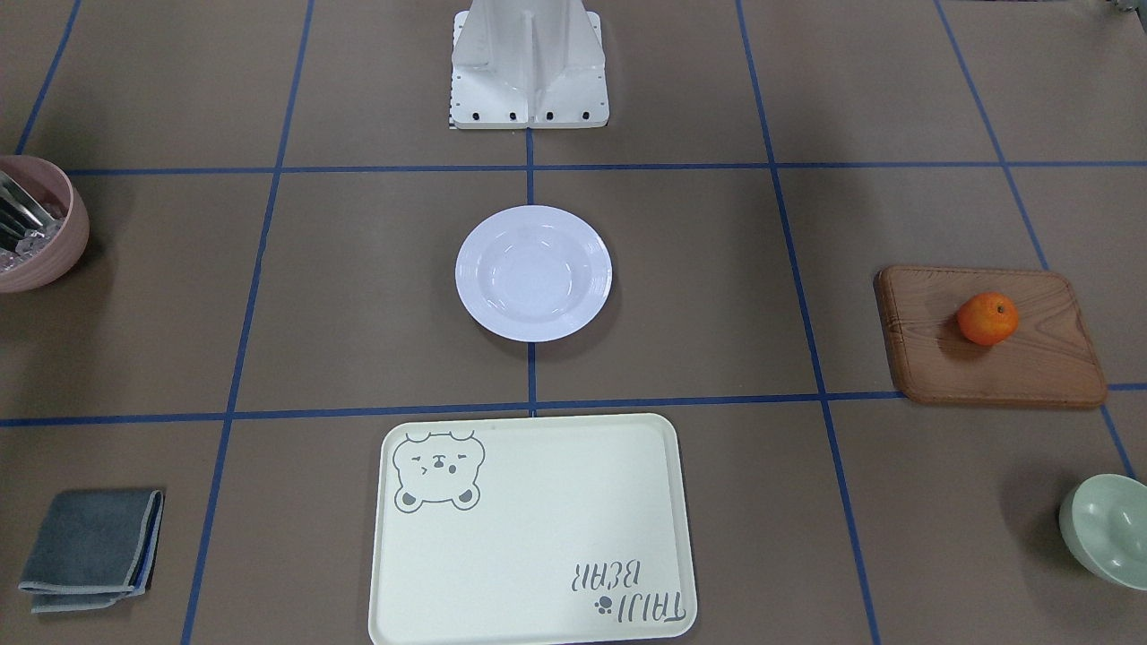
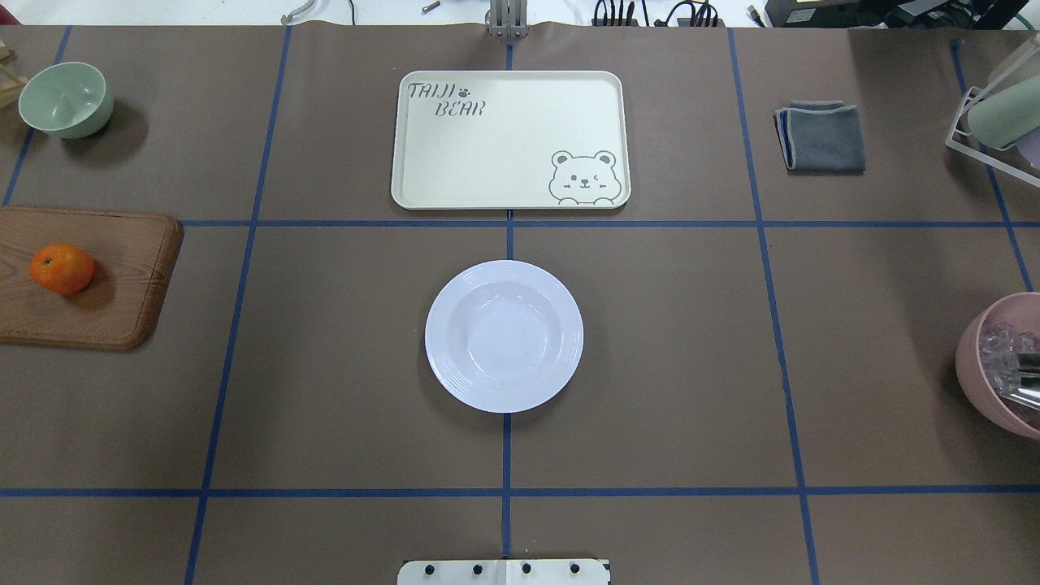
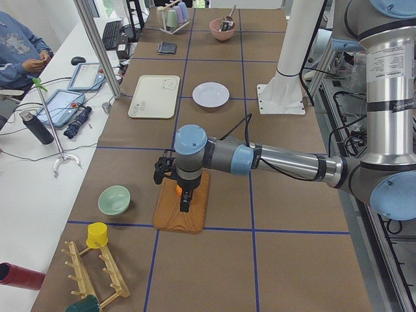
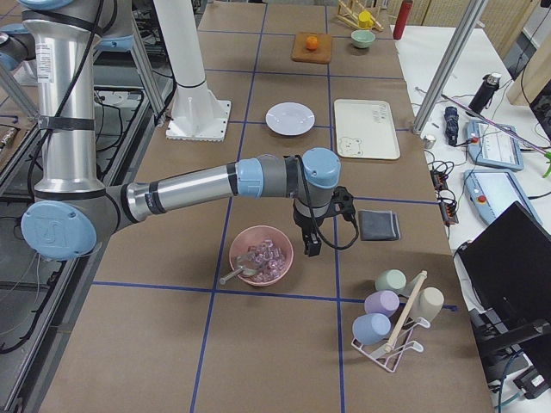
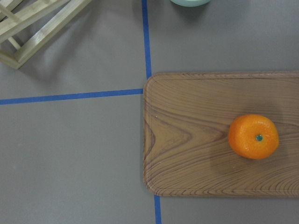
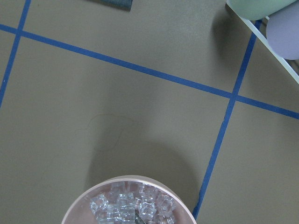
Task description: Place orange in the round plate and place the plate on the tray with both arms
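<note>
The orange [image 2: 62, 269] lies on a brown wooden board [image 2: 122, 284] at the table's left end, and fills the right of the left wrist view [image 5: 253, 136]. The white round plate [image 2: 504, 335] sits empty at the table's centre. Beyond it lies the cream tray [image 2: 510, 138] with the bear drawing, nothing on it. My left gripper [image 3: 184, 205] hangs over the board right above the orange, seen only in the exterior left view, so I cannot tell its state. My right gripper [image 4: 309, 246] hovers beside the pink bowl [image 4: 261, 255]; its state I cannot tell either.
The pink bowl [image 2: 971, 357] with clear cubes and a utensil stands at the right edge. A pale green bowl [image 2: 65, 99] is at the far left, a folded grey cloth [image 2: 822, 136] at the far right. A cup rack [image 4: 396, 327] and a wooden rack [image 3: 91, 273] stand at the table's ends.
</note>
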